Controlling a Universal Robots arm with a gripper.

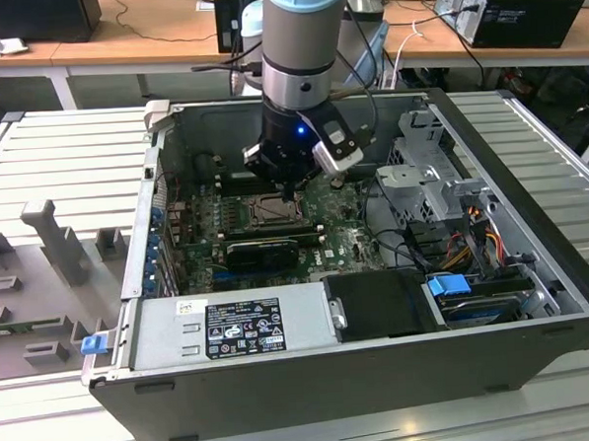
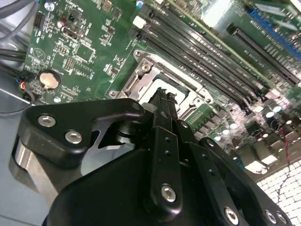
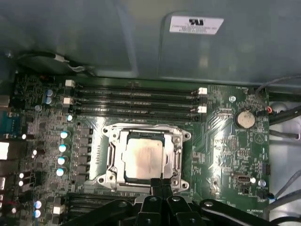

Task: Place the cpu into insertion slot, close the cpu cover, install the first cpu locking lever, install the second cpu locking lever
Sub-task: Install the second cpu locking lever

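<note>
The jaws (image 3: 160,184) stood pressed together, holding nothing, their tips at the 6 o'clock edge of the cover (image 3: 176,155) as the first wrist view showed it. In the second wrist view the same tips (image 2: 163,94) hung just over the socket frame.

The cpu (image 3: 145,158) lay flat in the slot (image 3: 113,136), silvery face up, framed by the cover's square window; the cover was down over it. Whether the jaws touched the cover I could not tell.

Four long memory slots (image 3: 136,96) ran at 12 o'clock from the cpu in the first wrist view, and a coin battery (image 3: 245,118) sat at about 2 o'clock.

In the exterior view the arm (image 1: 303,42) reached down into the open case (image 1: 382,374), the jaws (image 1: 291,193) just above the slot (image 1: 274,212) on the motherboard (image 1: 340,240). The case rested on a ribbed grey bench (image 1: 54,154).
</note>
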